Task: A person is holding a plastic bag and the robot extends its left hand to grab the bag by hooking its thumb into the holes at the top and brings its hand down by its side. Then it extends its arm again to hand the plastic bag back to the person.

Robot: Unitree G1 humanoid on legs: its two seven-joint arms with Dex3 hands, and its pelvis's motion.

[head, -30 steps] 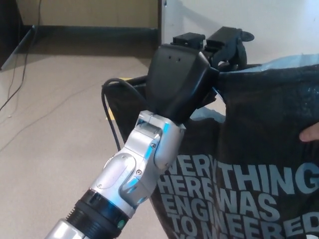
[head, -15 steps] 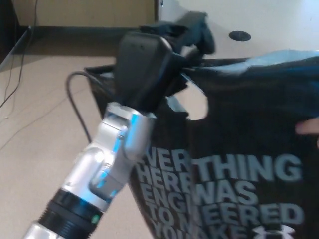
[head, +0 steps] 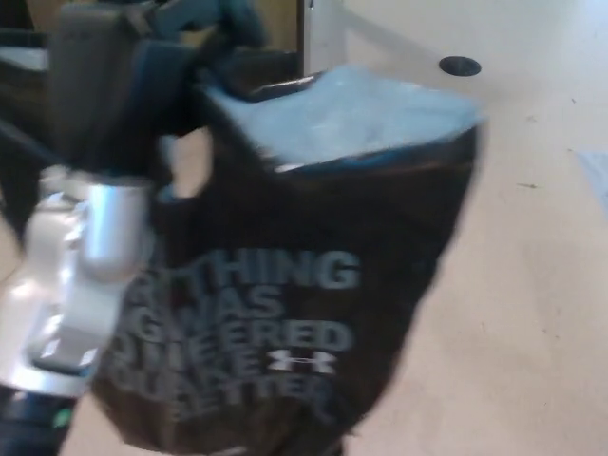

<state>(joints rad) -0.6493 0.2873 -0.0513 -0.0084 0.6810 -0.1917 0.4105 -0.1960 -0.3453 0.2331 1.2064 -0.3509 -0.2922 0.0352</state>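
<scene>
A black plastic bag [head: 313,285] with pale blue lettering hangs in the middle of the head view, its pale inner lining showing at the open top. My left hand [head: 123,76] is at the upper left, black and blurred, holding the bag's top edge beside the handle hole [head: 195,161]. The silver left forearm [head: 85,256] runs down the left edge in front of the bag. The person's hand no longer shows. My right hand is out of the picture.
Beige floor [head: 532,285] lies to the right of the bag. A small dark round mark [head: 460,66] sits on the floor at the top right. A dark baseboard and wall corner [head: 306,38] stand behind the bag.
My left hand has swung to the left with the bag hanging from it. The person's fingers at the right edge are gone and the bag hangs free of them.
</scene>
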